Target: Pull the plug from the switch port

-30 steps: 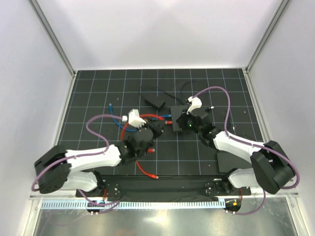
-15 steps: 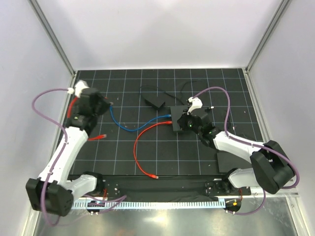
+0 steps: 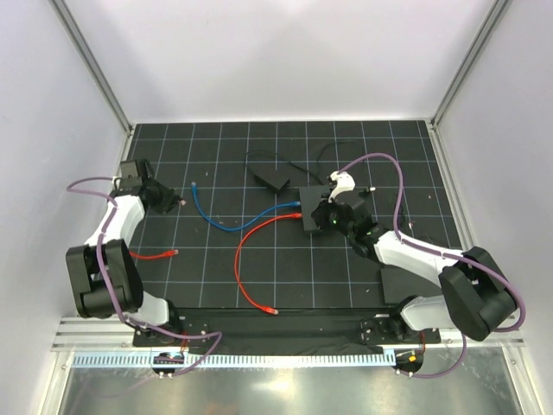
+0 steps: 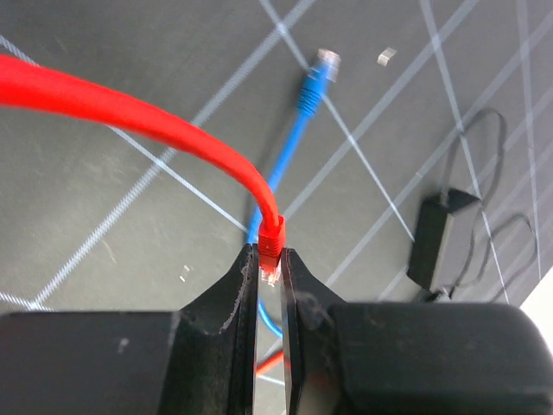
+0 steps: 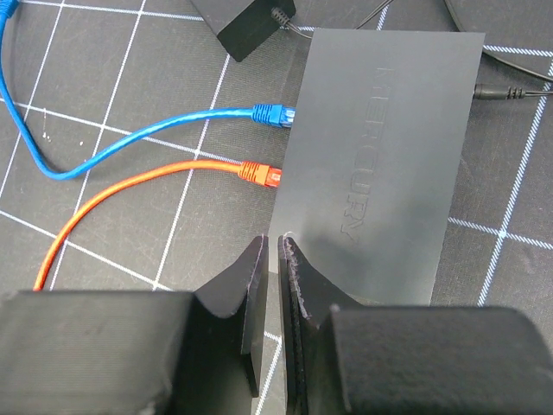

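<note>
The switch [image 3: 309, 201] [image 5: 380, 156] lies flat right of centre on the black mat. A blue plug [image 5: 272, 114] and an orange-red plug [image 5: 259, 175] sit in sockets on its left edge. My right gripper [image 3: 321, 220] [image 5: 270, 246] is shut, with its tips at the switch's near left corner and nothing between them. At the mat's far left, my left gripper [image 3: 170, 201] [image 4: 270, 259] is shut on a red plug [image 4: 272, 235], well clear of the switch. That plug's red cable [image 4: 130, 108] arcs away to the left, and a stretch of it [image 3: 155, 255] lies beside the arm.
A black power brick [image 3: 270, 179] [image 4: 436, 238] with a thin cord lies behind the switch. A thin black plate [image 3: 406, 284] lies near the right arm. The blue cable's free plug [image 3: 193, 184] [image 4: 318, 73] rests close to my left gripper. White walls enclose the mat.
My left arm has swung from beside the switch to the mat's far left, carrying the red plug and dragging its cable. The right arm and the switch have stayed put.
</note>
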Motion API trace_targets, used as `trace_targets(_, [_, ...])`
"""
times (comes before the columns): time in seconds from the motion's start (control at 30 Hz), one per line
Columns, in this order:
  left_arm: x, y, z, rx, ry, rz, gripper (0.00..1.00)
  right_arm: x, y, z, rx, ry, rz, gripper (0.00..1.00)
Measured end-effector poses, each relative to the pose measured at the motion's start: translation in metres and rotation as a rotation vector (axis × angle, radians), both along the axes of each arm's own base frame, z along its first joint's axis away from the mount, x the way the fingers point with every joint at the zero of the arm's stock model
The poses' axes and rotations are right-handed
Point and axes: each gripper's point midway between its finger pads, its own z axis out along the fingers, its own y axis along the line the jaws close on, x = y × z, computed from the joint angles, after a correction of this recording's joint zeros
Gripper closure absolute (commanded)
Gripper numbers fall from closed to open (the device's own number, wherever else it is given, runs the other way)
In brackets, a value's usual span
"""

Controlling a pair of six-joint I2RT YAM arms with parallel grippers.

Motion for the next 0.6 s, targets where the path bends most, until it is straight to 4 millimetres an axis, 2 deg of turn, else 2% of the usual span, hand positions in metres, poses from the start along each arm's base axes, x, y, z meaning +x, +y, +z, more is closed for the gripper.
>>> trace_targets(0.07, [0.002,0.006,-0.011,-0.008,0.023,0.014,0.98,0.000,0.000,0.000,-0.001,0.001,0.000,0.82])
trace_targets(0.17, [0.004,0.016,-0.024,-0.011,0.050,0.039,0.90,-0.001,0.000,-0.001,-0.003,0.005,0.000,0.82])
trace_targets(0.27, [0.004,0.023,-0.028,-0.008,0.057,0.057,0.63,-0.001,-0.001,-0.004,-0.008,0.011,0.000,0.83])
trace_targets(0.3, [0.004,0.026,-0.027,-0.003,0.053,0.061,0.49,-0.001,-0.001,-0.005,-0.010,0.014,0.000,0.83])
trace_targets(0.4, [0.006,0.035,-0.024,0.015,0.037,0.084,0.35,-0.002,-0.001,-0.009,-0.017,0.024,-0.001,0.83])
trace_targets(0.5, [0.005,0.038,-0.014,0.035,0.009,0.097,0.34,-0.003,-0.002,-0.013,-0.025,0.037,0.000,0.82])
trace_targets(0.6, [0.005,0.038,0.011,0.049,-0.070,0.098,0.34,-0.004,-0.003,-0.016,-0.032,0.046,-0.002,0.83])
